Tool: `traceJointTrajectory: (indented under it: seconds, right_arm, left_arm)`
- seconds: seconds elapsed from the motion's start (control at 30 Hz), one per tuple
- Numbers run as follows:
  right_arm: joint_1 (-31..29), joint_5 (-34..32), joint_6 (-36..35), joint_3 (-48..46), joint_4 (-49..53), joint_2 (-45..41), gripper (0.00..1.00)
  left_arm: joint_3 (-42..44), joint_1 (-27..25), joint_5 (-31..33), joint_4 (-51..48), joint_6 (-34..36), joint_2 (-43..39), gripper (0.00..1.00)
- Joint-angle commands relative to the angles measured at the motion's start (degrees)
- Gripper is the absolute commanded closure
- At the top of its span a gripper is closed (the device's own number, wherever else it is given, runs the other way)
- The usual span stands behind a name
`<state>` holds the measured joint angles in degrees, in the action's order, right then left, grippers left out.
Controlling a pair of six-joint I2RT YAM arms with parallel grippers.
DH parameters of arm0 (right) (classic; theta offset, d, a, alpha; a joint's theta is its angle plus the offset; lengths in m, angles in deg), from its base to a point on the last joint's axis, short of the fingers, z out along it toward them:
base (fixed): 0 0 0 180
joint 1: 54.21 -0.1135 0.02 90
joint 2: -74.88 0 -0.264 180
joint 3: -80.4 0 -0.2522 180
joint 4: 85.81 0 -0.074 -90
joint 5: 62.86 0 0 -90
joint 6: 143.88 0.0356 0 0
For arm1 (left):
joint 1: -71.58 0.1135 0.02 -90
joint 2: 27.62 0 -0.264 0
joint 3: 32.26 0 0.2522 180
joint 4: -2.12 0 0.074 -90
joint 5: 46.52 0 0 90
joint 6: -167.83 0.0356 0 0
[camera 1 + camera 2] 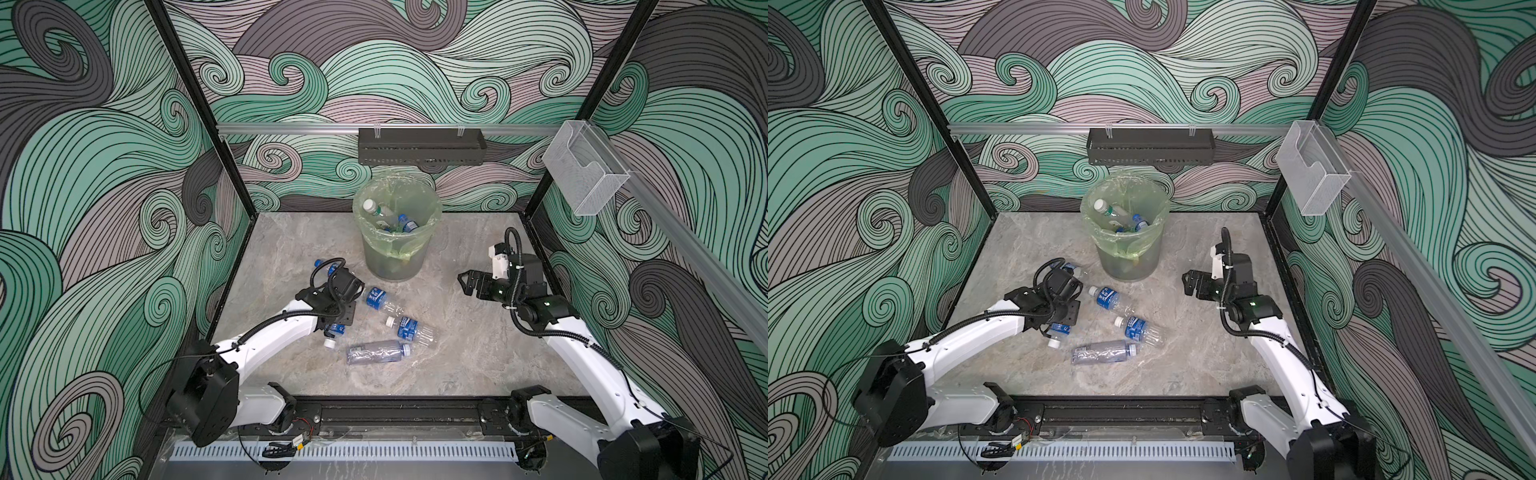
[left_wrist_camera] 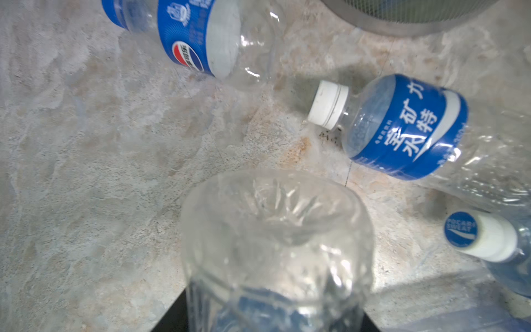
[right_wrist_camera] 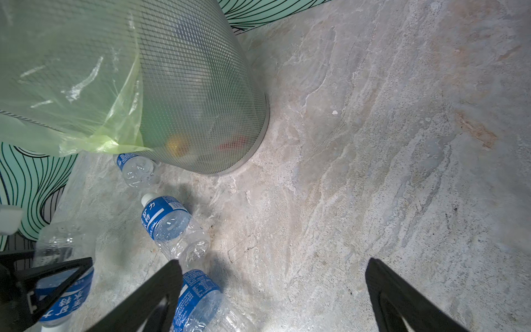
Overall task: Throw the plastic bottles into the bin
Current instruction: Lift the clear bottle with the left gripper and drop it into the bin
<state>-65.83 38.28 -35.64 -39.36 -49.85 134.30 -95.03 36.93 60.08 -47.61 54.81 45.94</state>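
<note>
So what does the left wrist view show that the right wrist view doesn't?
Only left wrist: the Pepsi logo and the printed Pocari Sweat cap. Only right wrist: the open right claw, the yellow-green bag lining the bin, the patterned wall. Both: the bin's mesh, the table, the white-capped bottle, the held bottle in the left claw.

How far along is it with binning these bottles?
Done: several bottles lie in the bin. In hand: the left tool grips a white-capped bottle. Left: four more lie loose, one behind the left arm, two labelled, one plain. The right tool is open and empty.
</note>
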Motion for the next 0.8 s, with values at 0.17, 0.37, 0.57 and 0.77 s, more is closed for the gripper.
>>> traceJointTrajectory:
  seconds: [0.17, 0.37, 0.57, 0.77]
  right_arm:
    - [0.22, -0.36, -1.64, -0.65, 1.56, 1.43, 0.00]
    - [0.14, 0.42, -1.57, 0.18, 1.50, 2.97, 0.00]
    - [-1.91, 0.94, -1.06, 2.18, 2.07, 4.21, 0.00]
    - [-5.93, -1.36, -2.45, 3.24, 5.35, 3.47, 0.00]
  left_arm:
    - [-7.34, 1.78, 0.16, -3.35, 3.18, -7.32, 0.46]
    - [-34.14, 1.78, -2.86, -11.94, 13.17, -0.13, 0.45]
    - [-76.37, 1.86, -10.49, -14.31, 14.75, 22.86, 0.40]
    - [-109.46, 2.04, -8.40, -25.22, 12.08, 42.42, 0.05]
